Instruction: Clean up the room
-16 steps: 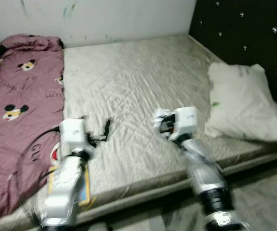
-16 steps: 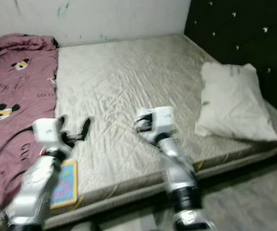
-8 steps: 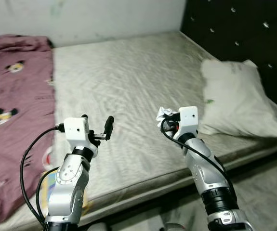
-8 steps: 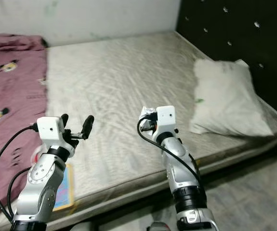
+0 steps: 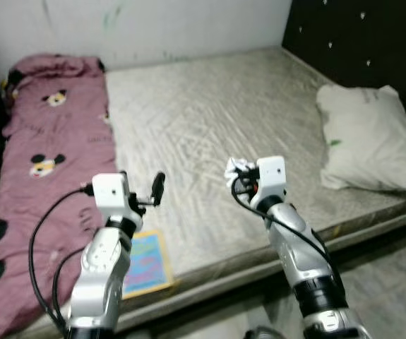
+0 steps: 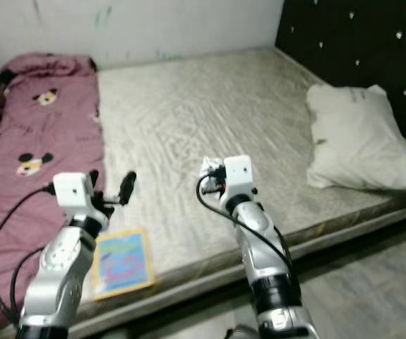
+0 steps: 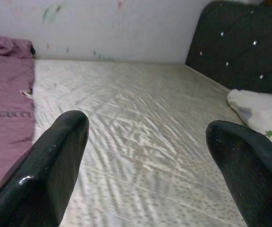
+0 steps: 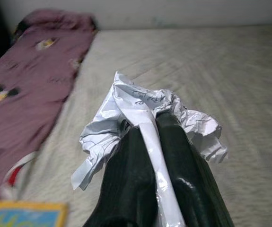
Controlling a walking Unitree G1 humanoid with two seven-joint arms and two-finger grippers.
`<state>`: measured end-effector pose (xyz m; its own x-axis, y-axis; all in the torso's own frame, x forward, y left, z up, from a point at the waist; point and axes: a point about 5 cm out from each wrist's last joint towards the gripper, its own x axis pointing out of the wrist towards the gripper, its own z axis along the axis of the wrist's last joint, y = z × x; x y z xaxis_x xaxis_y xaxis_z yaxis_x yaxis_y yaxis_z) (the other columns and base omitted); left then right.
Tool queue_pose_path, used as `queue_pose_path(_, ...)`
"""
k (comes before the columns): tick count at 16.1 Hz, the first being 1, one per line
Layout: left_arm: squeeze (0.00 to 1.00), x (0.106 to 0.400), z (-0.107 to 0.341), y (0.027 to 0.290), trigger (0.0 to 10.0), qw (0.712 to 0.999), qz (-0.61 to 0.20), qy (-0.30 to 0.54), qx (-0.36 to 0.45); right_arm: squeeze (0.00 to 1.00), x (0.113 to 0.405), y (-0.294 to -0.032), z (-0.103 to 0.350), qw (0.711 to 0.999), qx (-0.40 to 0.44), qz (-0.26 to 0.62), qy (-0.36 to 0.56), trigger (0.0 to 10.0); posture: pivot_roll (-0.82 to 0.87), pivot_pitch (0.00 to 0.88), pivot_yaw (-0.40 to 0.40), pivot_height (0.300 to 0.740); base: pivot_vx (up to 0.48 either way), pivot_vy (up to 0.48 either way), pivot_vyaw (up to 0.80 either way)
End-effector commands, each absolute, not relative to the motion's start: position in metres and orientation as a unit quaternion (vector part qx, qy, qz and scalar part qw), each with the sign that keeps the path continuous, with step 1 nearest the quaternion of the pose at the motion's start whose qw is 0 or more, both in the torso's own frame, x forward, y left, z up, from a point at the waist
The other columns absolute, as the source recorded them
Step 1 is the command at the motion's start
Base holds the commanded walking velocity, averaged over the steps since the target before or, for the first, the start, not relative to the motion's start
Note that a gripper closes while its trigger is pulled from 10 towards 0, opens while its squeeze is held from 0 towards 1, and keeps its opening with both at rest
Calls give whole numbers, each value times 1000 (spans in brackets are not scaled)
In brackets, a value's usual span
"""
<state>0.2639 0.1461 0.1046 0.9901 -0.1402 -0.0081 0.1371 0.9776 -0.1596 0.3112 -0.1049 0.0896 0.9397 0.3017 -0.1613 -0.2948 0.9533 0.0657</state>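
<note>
Crumpled paper still in right hand

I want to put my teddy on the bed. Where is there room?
The bare grey mattress is free between the maroon cartoon-print blanket and the white pillow. It is crowded at the near edge: a colourful book, the open left gripper, and the right gripper pinching crumpled white paper.

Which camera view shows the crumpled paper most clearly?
The right wrist view: the crumpled paper is close and sharp there, clamped in the right pincer. In both eye views it is a small white wad at that pincer's tip, above the mattress.
</note>
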Motion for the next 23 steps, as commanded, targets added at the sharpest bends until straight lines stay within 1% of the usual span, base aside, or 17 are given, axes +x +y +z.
queue_pose_path(1, 0, 263, 104, 152, 10000, 995, -60, 11, -74, 0, 314, -99, 97, 984, 21, 163, 72, 10000, -86, 15, -9, 740, 0, 480, 0)
queue_pose_path(6, 0, 263, 104, 153, 10000, 995, -55, 10, -77, 0, 314, -96, 99, 983, 16, 169, 65, 10000, -83, 14, -11, 740, 0, 480, 0)
queue_pose_path(11, 0, 264, 104, 153, 10000, 995, -50, 7, -80, 0, 315, -94, 100, 983, 12, 174, 61, 10000, -82, 7, -14, 740, 0, 480, 800)
queue_pose_path(17, 0, 266, 105, 155, 10000, 996, -41, 7, -73, 0, 317, -92, 103, 982, 11, 179, 52, 10000, -82, 11, -15, 740, 0, 0, 0)
queue_pose_path(23, 0, 267, 105, 156, 10000, 996, -39, 6, -75, 0, 316, -89, 104, 982, 6, 184, 46, 10000, -85, 14, -11, 740, 0, 0, 800)
